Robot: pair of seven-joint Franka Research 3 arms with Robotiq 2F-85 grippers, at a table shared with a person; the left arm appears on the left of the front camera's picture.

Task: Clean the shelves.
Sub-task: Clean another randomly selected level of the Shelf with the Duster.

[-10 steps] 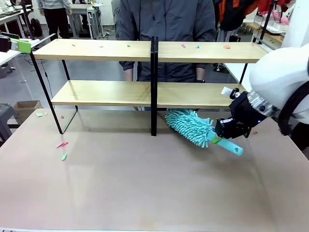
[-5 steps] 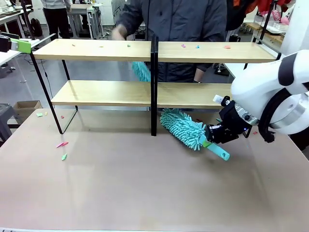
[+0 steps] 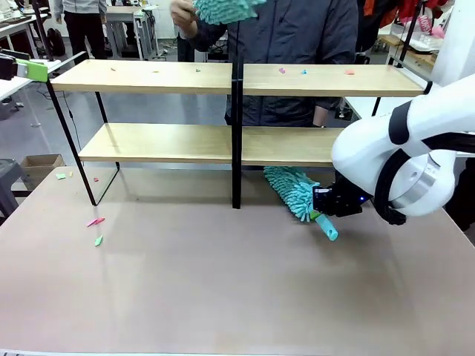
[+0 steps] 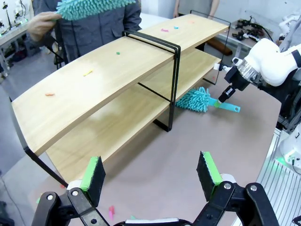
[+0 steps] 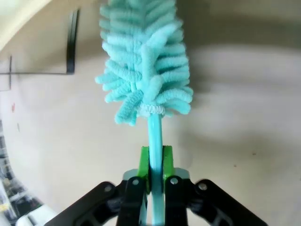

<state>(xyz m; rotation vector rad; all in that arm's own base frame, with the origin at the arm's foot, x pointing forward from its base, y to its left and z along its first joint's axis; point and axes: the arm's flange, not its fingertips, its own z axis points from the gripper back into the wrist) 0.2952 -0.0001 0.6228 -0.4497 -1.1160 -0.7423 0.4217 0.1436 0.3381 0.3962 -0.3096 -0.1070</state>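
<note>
**1. Right end effector.** My right gripper (image 3: 326, 202) is closed on the plastic handle of a teal chenille duster (image 3: 292, 189). The green pads (image 5: 145, 165) clamp the handle just behind the head, so the fluffy head stays stiff under sweeping load. In the right wrist view the head points to 12 o'clock.

**2. Task object.** The shelves (image 3: 148, 76), a two-tier rack of light wooden boards on a thin black metal frame, stand on the beige table (image 3: 223, 297). The duster head sits low, under the front edge of the lower board's right half, at 4 o'clock from the black centre upright (image 3: 236, 133). I cannot tell whether it touches the table. Judgement: it must rise to reach either board.

**3. Left end effector.** My left gripper (image 4: 150, 172) hovers off the rack's left end with its jaws wide apart, holding nothing and clear of the work.

**4. Person.** A hand (image 3: 182, 15) holds a second teal duster (image 3: 223, 9) at 12 o'clock above the top board, where small coloured scraps (image 3: 282, 71) lie.
</note>
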